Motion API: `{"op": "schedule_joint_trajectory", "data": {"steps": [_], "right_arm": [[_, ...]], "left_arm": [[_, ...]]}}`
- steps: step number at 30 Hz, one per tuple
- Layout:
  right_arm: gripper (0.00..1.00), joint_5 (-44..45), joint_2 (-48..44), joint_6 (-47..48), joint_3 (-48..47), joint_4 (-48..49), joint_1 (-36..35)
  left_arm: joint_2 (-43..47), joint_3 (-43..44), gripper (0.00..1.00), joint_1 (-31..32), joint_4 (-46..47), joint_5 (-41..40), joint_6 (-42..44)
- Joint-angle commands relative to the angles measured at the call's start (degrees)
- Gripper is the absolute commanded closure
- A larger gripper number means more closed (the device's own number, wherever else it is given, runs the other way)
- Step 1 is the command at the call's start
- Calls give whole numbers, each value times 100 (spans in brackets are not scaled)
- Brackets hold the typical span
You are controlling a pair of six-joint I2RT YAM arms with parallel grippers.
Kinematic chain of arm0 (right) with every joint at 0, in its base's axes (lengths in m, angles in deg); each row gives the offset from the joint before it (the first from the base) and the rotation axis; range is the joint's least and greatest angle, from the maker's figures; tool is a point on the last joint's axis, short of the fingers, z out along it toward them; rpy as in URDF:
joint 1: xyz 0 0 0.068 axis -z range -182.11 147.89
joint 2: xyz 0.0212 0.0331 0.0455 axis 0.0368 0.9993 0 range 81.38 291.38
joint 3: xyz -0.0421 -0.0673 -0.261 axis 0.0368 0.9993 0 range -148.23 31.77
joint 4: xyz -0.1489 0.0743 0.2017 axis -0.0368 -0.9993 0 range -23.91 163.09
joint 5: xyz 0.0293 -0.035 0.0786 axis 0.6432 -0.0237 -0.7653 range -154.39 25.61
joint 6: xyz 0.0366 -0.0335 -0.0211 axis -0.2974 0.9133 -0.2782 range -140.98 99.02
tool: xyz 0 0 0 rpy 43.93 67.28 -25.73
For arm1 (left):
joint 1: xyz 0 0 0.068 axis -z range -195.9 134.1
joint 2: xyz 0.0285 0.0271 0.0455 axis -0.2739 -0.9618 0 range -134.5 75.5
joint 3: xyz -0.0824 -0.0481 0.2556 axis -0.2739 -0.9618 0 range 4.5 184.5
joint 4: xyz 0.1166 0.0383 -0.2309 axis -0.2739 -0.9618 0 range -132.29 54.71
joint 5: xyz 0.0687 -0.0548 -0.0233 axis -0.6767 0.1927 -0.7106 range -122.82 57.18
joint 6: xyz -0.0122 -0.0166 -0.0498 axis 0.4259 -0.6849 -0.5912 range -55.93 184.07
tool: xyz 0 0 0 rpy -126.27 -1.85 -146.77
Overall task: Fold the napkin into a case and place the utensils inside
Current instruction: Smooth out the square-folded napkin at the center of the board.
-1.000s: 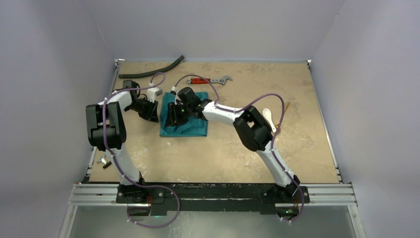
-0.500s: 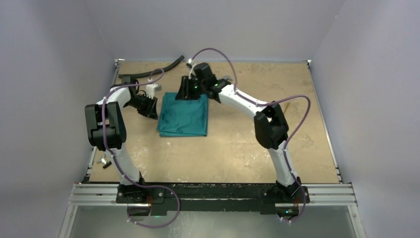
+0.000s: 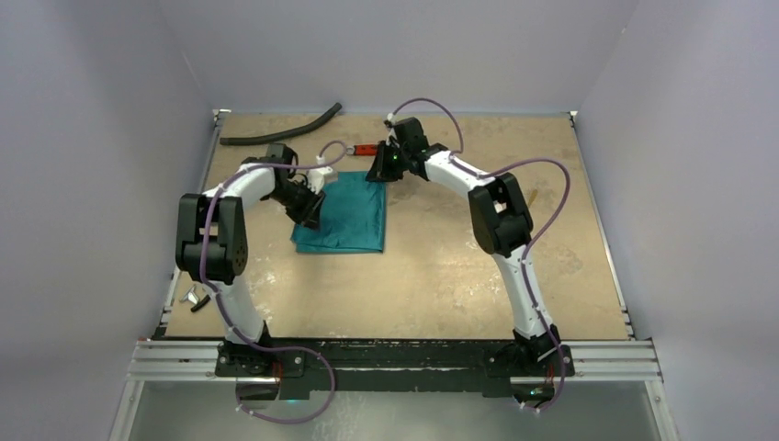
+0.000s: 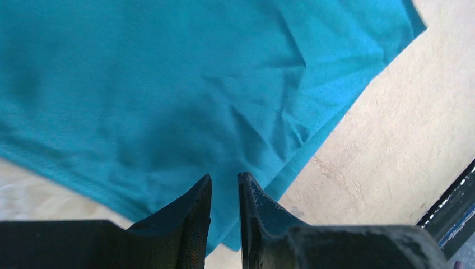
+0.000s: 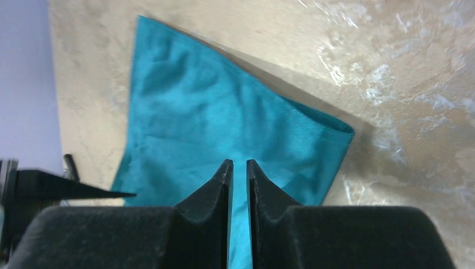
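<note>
Napkin: is lying flat as a folded, layered rectangle on the table, just toward 10 o'clock of its centre.
Left gripper: is hanging low over the napkin's 9 o'clock edge with its fingers nearly together and a slim slit between them; whether a fold of cloth is being pinched there cannot be told.
Right gripper: is hovering above the napkin's 1 o'clock corner, fingers drawn nearly together and gripping nothing.
Step in hand: folding appears to be nearing its end, with the pocket probably being squared up; this is a judgement.
Doing it well: the left arm should be pinning the 9 o'clock edge while the right takes one corner layer only, carrying it low so the stacked edges are staying aligned and one mouth is staying open toward 3 o'clock.
Risk: dragging rather than lifting would likely be bunching the lower layers.
Utensils: not clearly showing in any view; probably screened by the right arm near 3 o'clock.
Wrench: is lying at 12 o'clock of the napkin, its head covered by the right wrist.
Hose: is lying near the table's 11 o'clock corner.
Hard to make out: layer count, and whether the case is finished.
</note>
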Motion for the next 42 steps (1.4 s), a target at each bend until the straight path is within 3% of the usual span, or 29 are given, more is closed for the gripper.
{"op": "schedule_joint_trajectory", "data": {"steps": [1,9,13,21,28,35,38,42], "right_arm": [[85,-191,263,-12,-238,227,101],[92,-602,265,-305,775,1015,425],[84,-1024,-108,-256,1005,1315,459],[80,-1305,245,-567,369,1557,512],[88,-1342,712,-871,719,2033,734],[89,-1189,649,-909,1176,2367,769],[86,-1162,433,-926,1231,2466,786],[70,-853,-299,-750,1657,2860,779]], "left_arm": [[110,-554,78,53,308,-488,111],[159,-1283,79,65,841,-1351,507],[156,-1310,79,107,935,-1404,564],[208,-1382,79,201,991,-1598,700],[306,-1394,80,194,969,-1696,796],[354,-1443,80,199,991,-1755,826],[357,-1432,80,196,1006,-1765,799],[359,-1416,80,201,992,-1764,787]]}}
